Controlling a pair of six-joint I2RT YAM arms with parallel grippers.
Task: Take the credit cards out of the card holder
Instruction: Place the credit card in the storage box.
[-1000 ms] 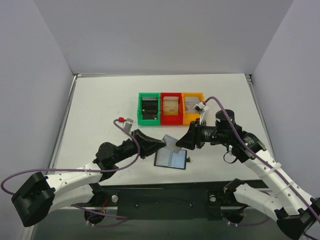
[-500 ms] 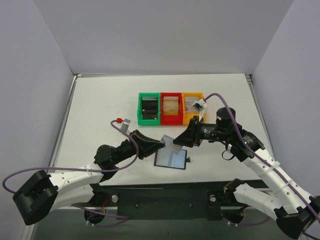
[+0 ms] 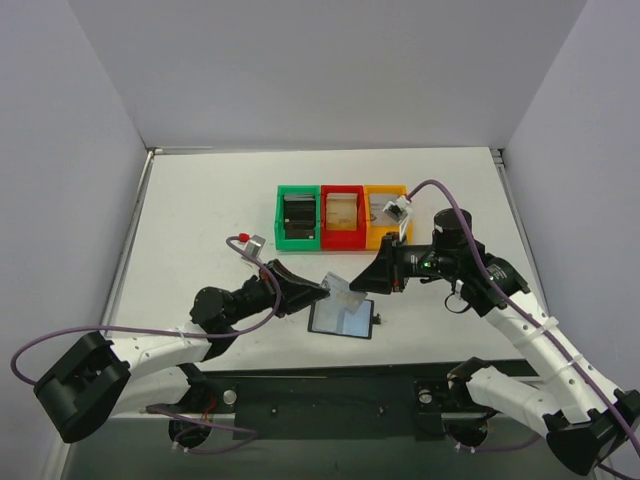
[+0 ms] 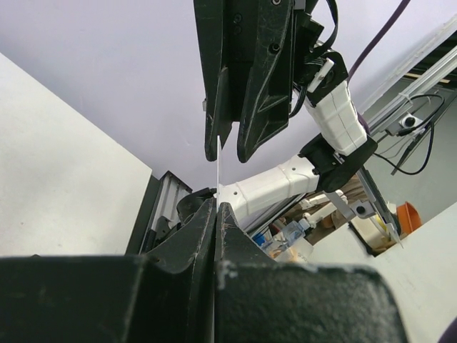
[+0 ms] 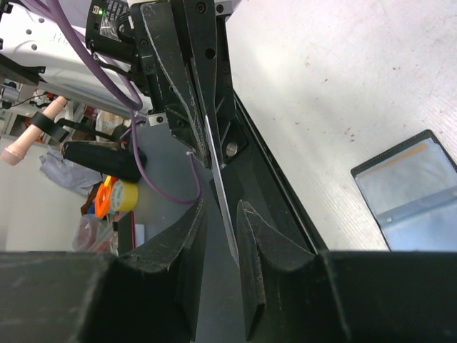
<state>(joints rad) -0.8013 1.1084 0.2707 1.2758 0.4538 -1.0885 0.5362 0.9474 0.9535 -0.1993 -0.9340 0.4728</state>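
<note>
While the left fingers (image 3: 320, 288) clench one credit card (image 3: 343, 289) above the open card holder (image 3: 342, 320) on the table (image 3: 200, 220), the right fingers (image 3: 368, 283) straddle it unclamped; releasing early could drop it.

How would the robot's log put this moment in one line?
left gripper: shut on credit card | right gripper: open around its other end | card holder: open on table
</note>
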